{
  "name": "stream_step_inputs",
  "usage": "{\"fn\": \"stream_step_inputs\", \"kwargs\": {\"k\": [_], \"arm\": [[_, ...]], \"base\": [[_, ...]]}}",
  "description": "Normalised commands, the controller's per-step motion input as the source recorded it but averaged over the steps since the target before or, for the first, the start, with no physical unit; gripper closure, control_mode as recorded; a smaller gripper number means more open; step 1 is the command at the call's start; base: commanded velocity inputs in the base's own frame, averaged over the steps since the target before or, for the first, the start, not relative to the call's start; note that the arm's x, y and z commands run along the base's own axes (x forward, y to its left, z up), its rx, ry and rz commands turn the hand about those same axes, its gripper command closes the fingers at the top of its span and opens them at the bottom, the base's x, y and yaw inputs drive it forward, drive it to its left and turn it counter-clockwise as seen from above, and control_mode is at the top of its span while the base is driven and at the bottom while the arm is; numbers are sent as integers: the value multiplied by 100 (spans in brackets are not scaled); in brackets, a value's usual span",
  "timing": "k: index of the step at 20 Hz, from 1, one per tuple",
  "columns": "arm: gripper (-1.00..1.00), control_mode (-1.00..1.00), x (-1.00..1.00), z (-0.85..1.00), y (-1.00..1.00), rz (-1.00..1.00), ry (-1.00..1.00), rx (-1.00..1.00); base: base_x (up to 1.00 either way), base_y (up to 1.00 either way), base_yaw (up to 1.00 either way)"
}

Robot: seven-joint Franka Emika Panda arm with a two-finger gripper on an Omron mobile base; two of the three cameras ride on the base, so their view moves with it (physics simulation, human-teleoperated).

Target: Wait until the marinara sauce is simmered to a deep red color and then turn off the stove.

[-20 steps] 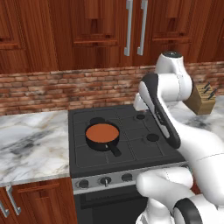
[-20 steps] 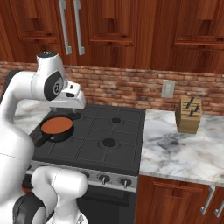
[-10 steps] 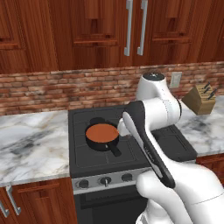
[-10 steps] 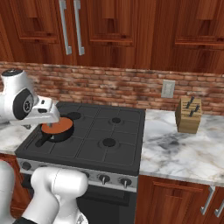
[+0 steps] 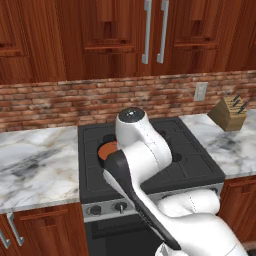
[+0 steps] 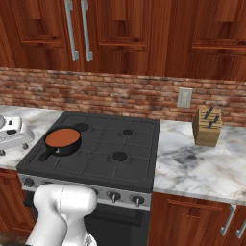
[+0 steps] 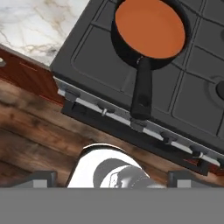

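The gripper [image 7: 111, 181] hangs with its jaws spread wide and nothing between them, out in front of the stove [image 7: 175, 94] and looking down on its knob strip. Ahead of the gripper, the marinara sauce [image 7: 149, 27] lies flat and orange-red in the black saucepan [image 7: 142, 83], whose short handle points back toward the gripper. Marble bench [image 7: 39, 26] lies beside the stove.

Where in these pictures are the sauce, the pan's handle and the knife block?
marinara sauce [image 7: 148, 27], hand view, middle of its orange-red surface.
saucepan handle [image 7: 142, 89], hand view, midway along the black handle.
knife block [image 6: 207, 128], right base view, its wooden front face.
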Motion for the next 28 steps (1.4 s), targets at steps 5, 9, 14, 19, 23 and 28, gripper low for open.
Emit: {"fn": "stream_step_inputs", "kwargs": {"k": [5,9,14,19,23,28], "arm": [[-100,-100,8,-20,77,8,1,-11],[-100,-100,27,-32,46,10,0,-8],[-100,-100,36,-55,21,12,-2,-10],[-100,-100,51,-80,33,7,-6,-14],[-100,-100,32,-76,29,6,-13,-11],[-100,-100,3,-50,14,5,-13,-9]], "base": [[0,0,0],[0,0,0],[0,0,0],[0,0,0],[0,0,0],[0,0,0]]}}
